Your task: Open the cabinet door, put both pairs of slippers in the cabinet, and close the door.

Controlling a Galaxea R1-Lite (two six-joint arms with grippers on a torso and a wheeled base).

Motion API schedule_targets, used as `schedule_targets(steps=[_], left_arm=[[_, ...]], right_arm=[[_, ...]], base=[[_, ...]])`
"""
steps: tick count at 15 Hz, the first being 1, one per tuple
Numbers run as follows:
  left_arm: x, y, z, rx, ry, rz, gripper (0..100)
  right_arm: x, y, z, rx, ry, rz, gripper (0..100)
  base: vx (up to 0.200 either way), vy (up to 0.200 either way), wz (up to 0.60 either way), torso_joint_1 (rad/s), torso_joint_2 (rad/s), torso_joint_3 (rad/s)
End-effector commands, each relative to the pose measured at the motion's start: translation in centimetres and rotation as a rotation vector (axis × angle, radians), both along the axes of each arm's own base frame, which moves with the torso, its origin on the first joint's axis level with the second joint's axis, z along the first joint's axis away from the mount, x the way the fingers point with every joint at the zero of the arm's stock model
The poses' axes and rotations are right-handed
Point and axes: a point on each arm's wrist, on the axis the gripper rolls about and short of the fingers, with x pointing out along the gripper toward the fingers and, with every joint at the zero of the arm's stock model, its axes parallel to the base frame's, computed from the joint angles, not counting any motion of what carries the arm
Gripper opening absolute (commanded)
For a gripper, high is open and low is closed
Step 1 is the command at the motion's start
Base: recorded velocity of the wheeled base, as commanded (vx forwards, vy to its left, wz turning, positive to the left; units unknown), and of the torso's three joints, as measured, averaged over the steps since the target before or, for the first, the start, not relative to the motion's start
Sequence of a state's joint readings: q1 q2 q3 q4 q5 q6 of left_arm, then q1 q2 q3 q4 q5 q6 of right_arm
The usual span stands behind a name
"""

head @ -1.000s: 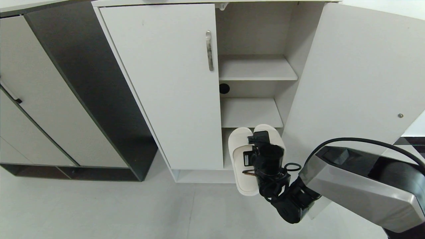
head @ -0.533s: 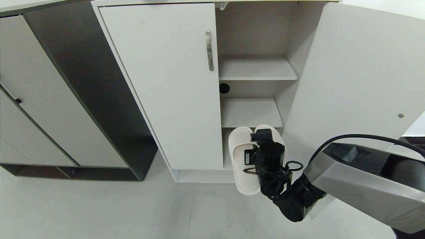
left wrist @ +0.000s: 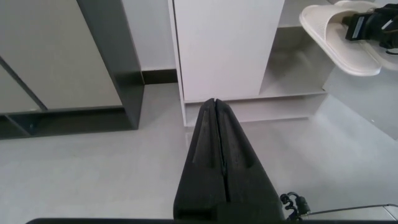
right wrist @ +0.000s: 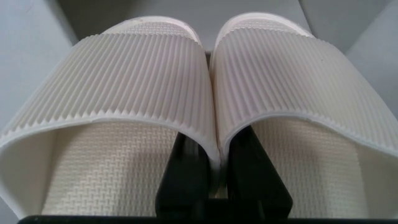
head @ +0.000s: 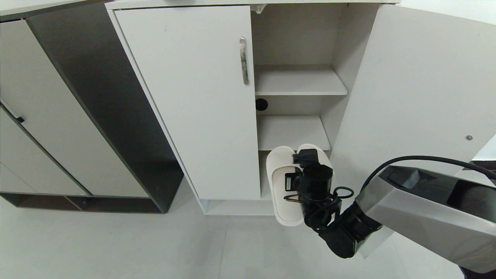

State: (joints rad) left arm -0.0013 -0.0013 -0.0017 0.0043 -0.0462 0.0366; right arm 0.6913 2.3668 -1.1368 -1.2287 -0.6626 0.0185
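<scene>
Right gripper point(right wrist: 214, 177) around slippers point(right wrist: 140, 81), inner straps

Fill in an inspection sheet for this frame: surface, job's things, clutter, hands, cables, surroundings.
Surface: grey floor.
Job's things: one pair of white slippers, held side by side, toes at the bottom opening of the cabinet; right door open, left door shut.
Clutter: nothing seen.
Hands: right hand shut on the slippers' inner edges; left hand shut, holding nothing, above the floor.
Cables: black cable arcing over the right arm, looped at the wrist.
Surroundings: grey-and-white neighbouring unit to the left.
</scene>
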Motion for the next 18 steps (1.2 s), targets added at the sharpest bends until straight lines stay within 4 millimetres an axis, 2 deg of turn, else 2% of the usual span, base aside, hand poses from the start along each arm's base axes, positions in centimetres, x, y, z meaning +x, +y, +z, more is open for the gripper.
schedule_targets(steps=[1,7,12,18], left_arm=[[0.0,0.0,0.0,0.000,0.002,0.000,0],[0.0,0.0,0.0,0.000,0.002,0.000,0],[0.0,0.0,0.0,0.000,0.002,0.000,0],[0.0,0.0,0.0,0.000,0.002,0.000,0]], right_arm=[[0.1,-0.1,0.1,0.002,-0.002,-0.003,0],[0.0,-0.1,-0.1,0.000,0.001,0.011,0],[0.2,-0.1,-0.8,-0.018,0.024,0.008,0],[4.4,-0.2,-1.7,0.006,0.025,-0.049,0]], base=[[0.200,0.000,0.00,-0.007,0.00,0.007],[0.200,0.000,0.00,0.003,0.00,0.001],[0.000,0.000,0.00,0.000,0.00,0.000],[0.000,0.000,0.00,0.000,0.00,0.000]])
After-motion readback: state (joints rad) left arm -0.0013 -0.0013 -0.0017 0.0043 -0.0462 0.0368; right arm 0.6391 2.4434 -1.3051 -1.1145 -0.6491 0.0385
